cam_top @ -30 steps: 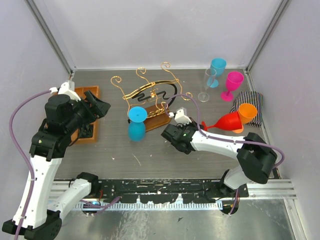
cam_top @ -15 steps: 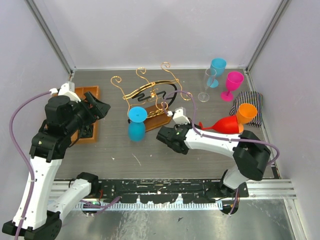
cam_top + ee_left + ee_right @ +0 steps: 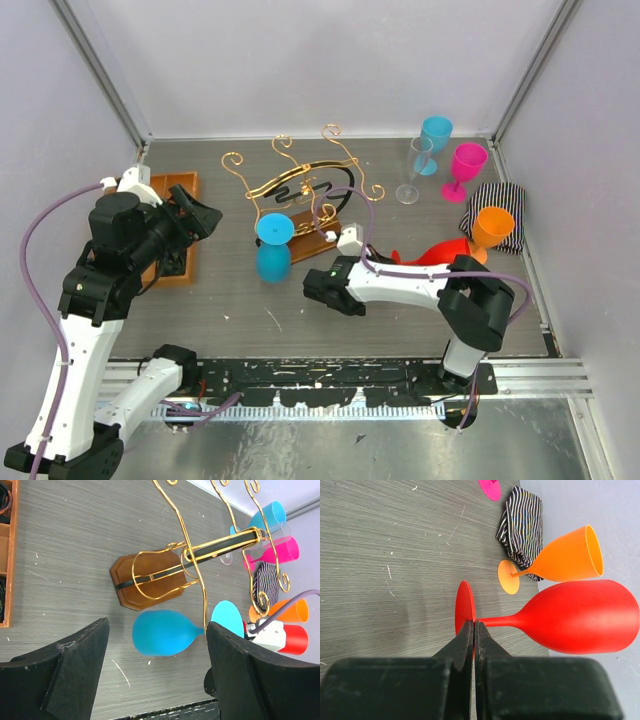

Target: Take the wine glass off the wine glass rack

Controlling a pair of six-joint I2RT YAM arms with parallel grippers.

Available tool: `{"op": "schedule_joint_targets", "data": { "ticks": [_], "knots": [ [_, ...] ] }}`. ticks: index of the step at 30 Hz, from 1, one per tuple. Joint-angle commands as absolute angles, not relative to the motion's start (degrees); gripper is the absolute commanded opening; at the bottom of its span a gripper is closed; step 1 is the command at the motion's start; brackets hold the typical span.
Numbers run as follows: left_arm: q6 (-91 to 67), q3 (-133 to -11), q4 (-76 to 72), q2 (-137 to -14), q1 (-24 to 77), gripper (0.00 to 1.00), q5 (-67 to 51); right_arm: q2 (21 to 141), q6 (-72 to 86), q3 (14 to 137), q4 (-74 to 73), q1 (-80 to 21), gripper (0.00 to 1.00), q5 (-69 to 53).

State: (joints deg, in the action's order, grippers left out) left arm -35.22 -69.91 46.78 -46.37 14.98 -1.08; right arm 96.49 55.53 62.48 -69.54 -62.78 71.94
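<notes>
The right arm [image 3: 400,285] half-hides a red glass [image 3: 445,248].

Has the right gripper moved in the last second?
Yes. In the top view the right gripper has slid left and toward the near edge, judged against the wine glass rack, which has not moved.

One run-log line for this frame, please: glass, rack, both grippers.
blue wine glass: hanging on wine glass rack, not taken | left gripper: open, empty, facing it | right gripper: shut, holding red glass by the foot
</notes>
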Motion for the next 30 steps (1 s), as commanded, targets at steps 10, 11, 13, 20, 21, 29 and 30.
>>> {"op": "schedule_joint_targets", "data": {
  "ticks": [10,11,13,20,21,29,30],
  "knots": [
    [-34.66,-69.21,46.83,-46.2,14.85,0.85,-2.29,102.79,55.7,67.15,-66.94,-62.93,0.01,75.74],
    [-34.57,-69.26,46.84,-46.29,14.89,0.85,-2.31,103.45,55.16,67.48,-66.66,-62.89,0.01,75.95],
    [-34.54,-69.31,46.85,-46.45,14.94,0.85,-2.28,105.73,55.19,68.21,-67.4,-62.93,0.01,76.29],
    [-34.21,-68.99,46.93,-46.48,14.89,0.85,-2.13,114.63,63.53,71.7,-76.35,-62.84,0.01,78.23],
    [-34.15,-69.1,46.93,-46.49,14.91,0.85,-2.17,115.62,65.41,72.13,-78.15,-62.84,0.01,78.66],
    [-34.1,-69.26,46.93,-46.75,14.87,0.85,-2.38,119.95,69.16,74.11,-83.32,-61.89,0.01,81.57],
    [-34.1,-69.18,46.93,-46.78,14.88,0.85,-2.37,120.43,69.25,74.14,-83.32,-61.73,0.01,81.84]
  ]
}}
